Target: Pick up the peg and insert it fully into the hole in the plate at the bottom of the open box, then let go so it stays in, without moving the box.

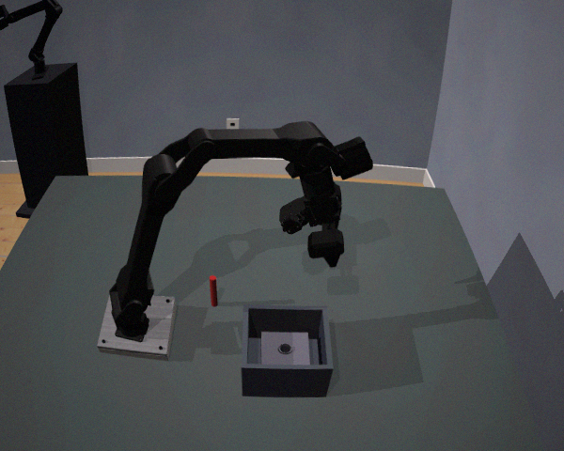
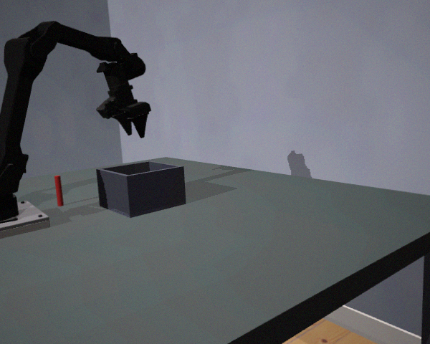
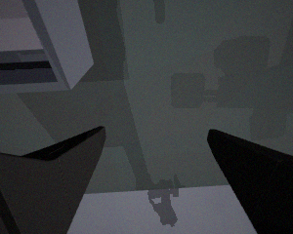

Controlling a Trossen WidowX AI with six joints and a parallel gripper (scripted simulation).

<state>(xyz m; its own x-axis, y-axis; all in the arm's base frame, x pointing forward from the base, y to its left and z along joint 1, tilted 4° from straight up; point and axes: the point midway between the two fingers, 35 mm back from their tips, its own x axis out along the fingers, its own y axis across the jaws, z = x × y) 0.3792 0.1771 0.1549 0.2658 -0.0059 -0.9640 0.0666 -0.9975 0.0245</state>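
A red peg stands upright on the green table, just left of the open dark box. At the box's bottom lies a grey plate with a round hole. My gripper is open and empty. It hangs high above the table, behind and to the right of the box, far from the peg. In the wrist view only a corner of the box shows at the upper left; the peg is out of that view.
The arm's base plate sits on the table left of the peg. A black pedestal with another arm stands on the floor beyond the table's far left corner. Walls close in behind and to the right.
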